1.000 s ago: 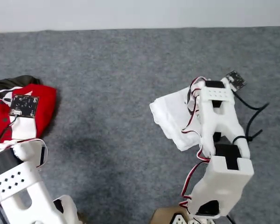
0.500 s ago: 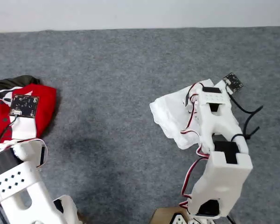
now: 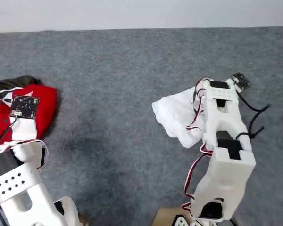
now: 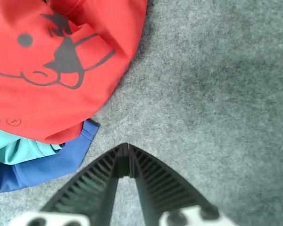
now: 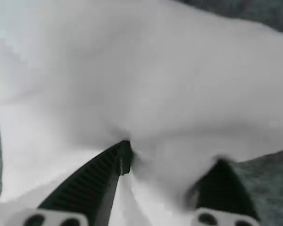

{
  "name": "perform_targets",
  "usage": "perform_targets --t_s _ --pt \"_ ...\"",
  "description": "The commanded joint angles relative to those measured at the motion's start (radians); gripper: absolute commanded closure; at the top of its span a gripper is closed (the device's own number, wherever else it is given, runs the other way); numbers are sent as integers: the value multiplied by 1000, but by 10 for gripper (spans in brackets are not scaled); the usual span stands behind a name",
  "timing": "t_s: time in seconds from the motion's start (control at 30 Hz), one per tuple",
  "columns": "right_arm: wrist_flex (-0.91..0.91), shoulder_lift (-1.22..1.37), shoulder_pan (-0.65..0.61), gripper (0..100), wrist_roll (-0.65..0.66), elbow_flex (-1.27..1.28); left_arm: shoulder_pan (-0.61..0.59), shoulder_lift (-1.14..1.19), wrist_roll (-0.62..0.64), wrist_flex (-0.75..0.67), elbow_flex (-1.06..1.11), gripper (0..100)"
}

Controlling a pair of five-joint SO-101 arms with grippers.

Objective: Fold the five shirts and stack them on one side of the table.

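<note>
Gathering the white shirt [image 3: 172, 115], which lies right of centre on the table [image 3: 113, 70]: my right gripper [image 5: 173, 160] straddles a ridge of cloth, jaws apart. My left gripper [image 4: 128, 157], clenched empty, hangs beside the red shirt [image 4: 61, 61]. Next, I judge: pinch, lift, fold over.

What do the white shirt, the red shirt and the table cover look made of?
White shirt: soft knit cloth, probably cotton, matte; it bunches in loose folds.
Red shirt: similar matte jersey with a flat dark print; it drapes smoothly.
Table cover: grey felt or low-pile carpet, judging by its fuzzy, speckled surface.
</note>
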Motion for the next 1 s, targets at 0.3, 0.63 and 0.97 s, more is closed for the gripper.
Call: perform_targets --t_s 0.3,0.63,0.97 --pt "51 -154 96 990 150 -41 3 -15 -3 -3 -5 997" --pt "56 -312 286 990 459 -44 3 -15 -3 -3 -5 997" --pt "-25 -292 522 990 924 -44 3 -15 -3 2 -5 997"
